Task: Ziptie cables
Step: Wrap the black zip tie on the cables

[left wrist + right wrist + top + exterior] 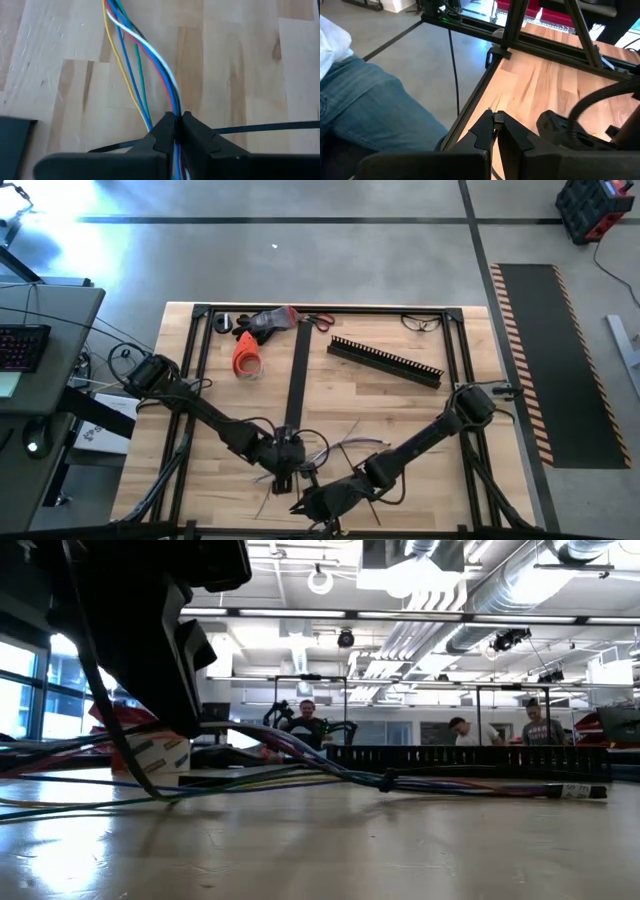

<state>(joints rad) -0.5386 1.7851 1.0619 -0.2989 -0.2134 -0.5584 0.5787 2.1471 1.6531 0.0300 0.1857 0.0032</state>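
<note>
cables pinched at the front of the counter

grippers first, both at the near edge of the wooden counter point(400, 395). left gripper point(175, 122) has its fingers pressed together on the cables point(150, 55), which run out from between the tips as a bunch of white, blue, red, green and yellow wires fanning across the wood. a thin black zip tie point(265, 127) lies crosswise just behind the fingers, showing on both sides of them. from above, the left gripper point(285, 452) sits near the front middle, with the cables point(345, 442) splaying out beside it toward the right arm. right gripper point(494, 120) is close by at the very front edge, fingertips together; whether anything thin is caught between them cannot be told. past it, off the counter, a person's leg in jeans point(375, 105) shows.

from counter height the cables point(330, 770) trail flat across the wood, gathered at a dark knot partway along.

farther back, a black strip point(296, 370) lies lengthwise down the middle, a toothed black channel point(385, 360) sits at an angle to the right, and an orange tool point(246, 352) rests near the far edge beside scissors point(318, 321).
</note>
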